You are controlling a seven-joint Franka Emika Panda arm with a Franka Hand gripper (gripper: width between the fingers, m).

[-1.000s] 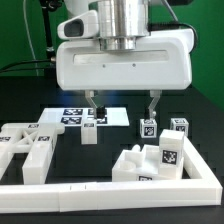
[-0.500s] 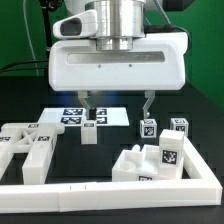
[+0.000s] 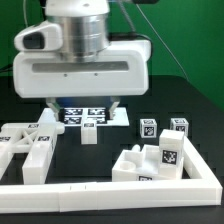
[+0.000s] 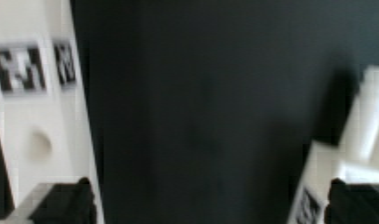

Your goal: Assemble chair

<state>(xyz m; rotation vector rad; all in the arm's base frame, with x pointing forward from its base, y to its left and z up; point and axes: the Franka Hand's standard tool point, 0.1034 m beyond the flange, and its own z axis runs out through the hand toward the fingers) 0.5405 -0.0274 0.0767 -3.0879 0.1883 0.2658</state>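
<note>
The chair lies in loose white tagged pieces on the black table. A group of flat pieces (image 3: 25,145) is at the exterior view's left, and a small post (image 3: 89,130) stands in the middle. Two cube-topped posts (image 3: 148,127) (image 3: 178,125) and a blocky cluster (image 3: 150,160) are at the right. My gripper (image 3: 86,105) hangs open above the table behind the small post and holds nothing. The blurred wrist view shows both dark fingertips (image 4: 61,205) wide apart over bare black table, with a tagged white piece (image 4: 26,65) to one side.
The marker board (image 3: 100,116) lies flat behind the small post, partly under the gripper. A long white border rail (image 3: 110,190) runs along the front and up the right side. The gripper's large white body (image 3: 80,70) hides the back of the table.
The gripper has swung toward the exterior view's left and come down a little, still open and empty. No piece has moved.
</note>
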